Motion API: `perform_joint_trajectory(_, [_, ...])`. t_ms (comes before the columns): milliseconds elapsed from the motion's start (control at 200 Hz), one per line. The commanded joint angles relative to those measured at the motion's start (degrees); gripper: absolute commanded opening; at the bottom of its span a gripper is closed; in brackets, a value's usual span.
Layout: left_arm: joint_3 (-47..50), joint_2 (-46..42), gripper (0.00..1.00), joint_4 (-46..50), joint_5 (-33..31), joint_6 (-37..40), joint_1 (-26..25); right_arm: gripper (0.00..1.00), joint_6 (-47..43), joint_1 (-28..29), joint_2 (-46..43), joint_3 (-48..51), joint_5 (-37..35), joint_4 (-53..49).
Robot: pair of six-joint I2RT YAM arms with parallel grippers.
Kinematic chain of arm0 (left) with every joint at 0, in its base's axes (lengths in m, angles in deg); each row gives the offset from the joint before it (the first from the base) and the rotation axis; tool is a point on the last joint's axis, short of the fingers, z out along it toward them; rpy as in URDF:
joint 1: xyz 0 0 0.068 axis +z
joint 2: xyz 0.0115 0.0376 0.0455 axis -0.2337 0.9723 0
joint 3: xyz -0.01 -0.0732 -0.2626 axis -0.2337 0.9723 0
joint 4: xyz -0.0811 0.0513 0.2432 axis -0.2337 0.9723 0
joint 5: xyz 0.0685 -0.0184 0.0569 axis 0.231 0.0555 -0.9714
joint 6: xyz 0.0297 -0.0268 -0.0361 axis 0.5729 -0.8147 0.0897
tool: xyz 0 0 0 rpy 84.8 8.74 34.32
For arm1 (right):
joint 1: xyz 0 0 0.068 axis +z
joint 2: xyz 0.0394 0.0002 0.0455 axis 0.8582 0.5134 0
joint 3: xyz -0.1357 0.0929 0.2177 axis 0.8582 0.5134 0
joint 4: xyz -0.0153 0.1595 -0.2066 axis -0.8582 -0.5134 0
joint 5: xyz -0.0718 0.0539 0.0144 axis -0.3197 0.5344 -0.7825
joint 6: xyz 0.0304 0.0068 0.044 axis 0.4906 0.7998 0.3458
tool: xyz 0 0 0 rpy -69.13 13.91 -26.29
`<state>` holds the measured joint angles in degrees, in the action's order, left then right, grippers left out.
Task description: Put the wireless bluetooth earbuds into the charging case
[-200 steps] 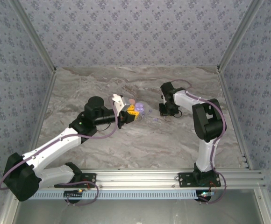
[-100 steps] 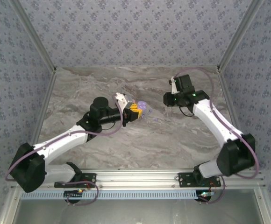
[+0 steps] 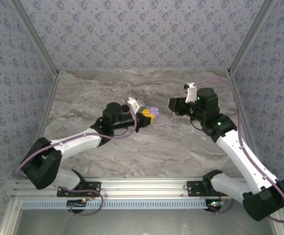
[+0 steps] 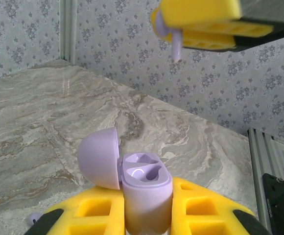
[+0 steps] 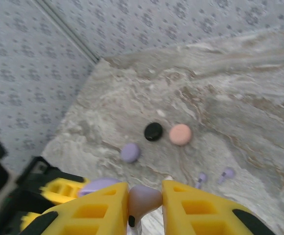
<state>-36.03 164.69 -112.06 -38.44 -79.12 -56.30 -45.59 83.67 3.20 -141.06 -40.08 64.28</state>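
Observation:
My left gripper (image 3: 149,116) (image 4: 147,208) is shut on a lilac charging case (image 4: 143,188), held upright with its lid (image 4: 100,156) flipped open to the left and both wells empty. My right gripper (image 3: 174,105) (image 5: 144,198) is shut on a lilac earbud (image 5: 143,199), pinched by its head with the stem pointing down. In the left wrist view the right gripper's yellow fingers (image 4: 201,12) hang above and beyond the case, the earbud's stem (image 4: 176,48) sticking out below them. Two more lilac earbuds (image 5: 201,178) (image 5: 226,173) lie on the table.
Black (image 5: 153,131), pink (image 5: 180,134) and lilac (image 5: 130,152) round cases lie shut on the marble table beyond the grippers. Another small lilac earbud (image 4: 34,219) lies by my left fingers. Patterned walls and a metal frame (image 3: 240,98) enclose the table.
The right arm has risen off the table and swung out to the right, its gripper now facing the left one with the earbud. The left gripper has carried the open case rightward.

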Motion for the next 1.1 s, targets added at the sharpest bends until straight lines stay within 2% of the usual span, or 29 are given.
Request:
perform_joint_trajectory(0, [-3.11,0.69,0.0,-4.04,1.82,-0.96,-0.56,0.26,3.77,1.33,-0.56,1.39,1.49,5.74])
perform_joint_trajectory(495, [-4.26,0.96,0.0,-3.51,1.38,-1.06,-1.06,0.27,4.98,6.51,1.29,3.58,-0.08,7.31])
perform_joint_trajectory(1094, [-4.53,0.56,0.0,-2.89,1.73,-0.42,-1.04,0.27,4.08,7.11,2.7,4.12,-2.2,5.55])
